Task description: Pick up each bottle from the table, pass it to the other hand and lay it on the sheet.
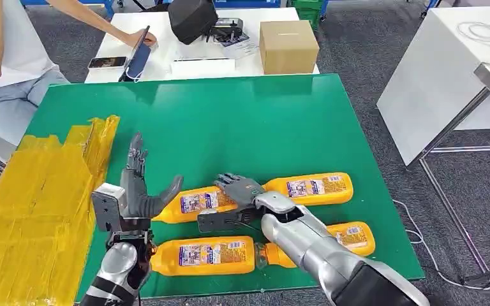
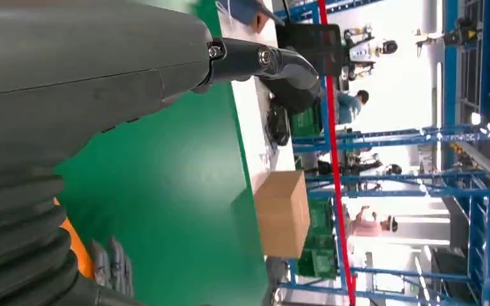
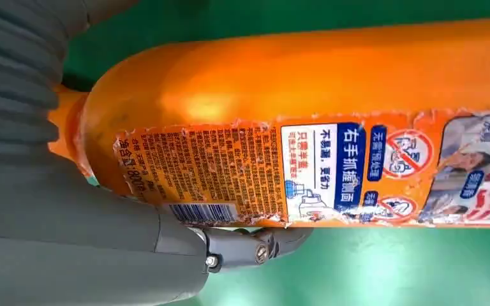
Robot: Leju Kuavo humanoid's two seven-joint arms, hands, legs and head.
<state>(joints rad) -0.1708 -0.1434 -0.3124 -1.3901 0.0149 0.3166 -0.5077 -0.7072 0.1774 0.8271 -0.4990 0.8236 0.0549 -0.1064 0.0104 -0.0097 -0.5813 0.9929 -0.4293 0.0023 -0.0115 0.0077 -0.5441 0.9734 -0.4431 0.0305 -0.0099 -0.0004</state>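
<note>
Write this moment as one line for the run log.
left hand: open, raised beside bottles | right hand: resting on upper left bottle, grasp unclear | yellow sheet: no bottle | bottles on green table: four

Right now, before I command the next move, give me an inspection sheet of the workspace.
Surface: green table top, bare at the far half.
Job's things: four orange bottles lying on their sides, far-right bottle, far-left bottle, near-left bottle, near-right bottle partly behind the right arm; yellow sheet at the table's left side, no bottle on it.
Clutter: nothing seen on the green top.
Hands: left hand open, fingers spread, at the far-left bottle's end; right hand lies on the far-left bottle's bottom end; grip cannot be told.
Cables: white cable on the floor at right.
Surroundings: white table behind with cardboard box, phone; person seated at left.
</note>
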